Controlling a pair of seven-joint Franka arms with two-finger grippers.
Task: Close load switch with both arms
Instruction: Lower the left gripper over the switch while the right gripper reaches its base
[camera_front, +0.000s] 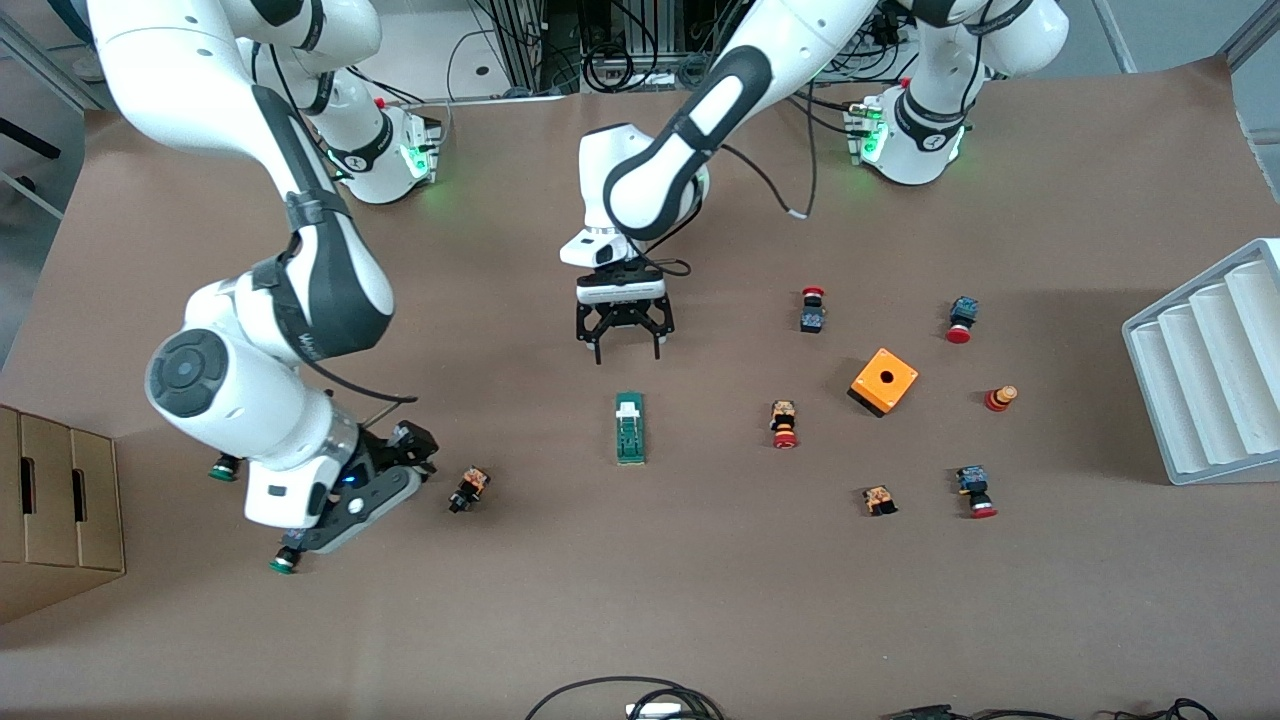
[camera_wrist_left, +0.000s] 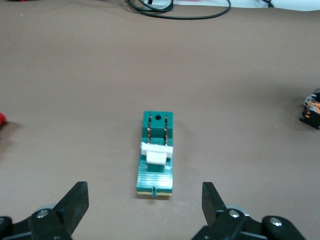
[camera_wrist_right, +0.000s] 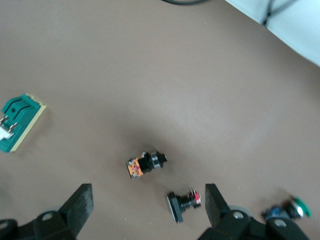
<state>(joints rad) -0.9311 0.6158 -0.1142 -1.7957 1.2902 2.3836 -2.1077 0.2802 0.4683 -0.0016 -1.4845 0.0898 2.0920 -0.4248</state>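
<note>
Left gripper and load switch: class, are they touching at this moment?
Apart. In the left wrist view, bare table separates the open left gripper fingers from the load switch.

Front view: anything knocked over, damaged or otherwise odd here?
Nothing looks damaged. The load switch lies flat, untouched, the open left gripper over the table beside it. Several push buttons lie tipped on their sides. The open right gripper hangs over others.

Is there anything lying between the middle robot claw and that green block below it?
Nothing: between the left gripper and the load switch there is only bare brown table. Front and left wrist views both show it.
</note>
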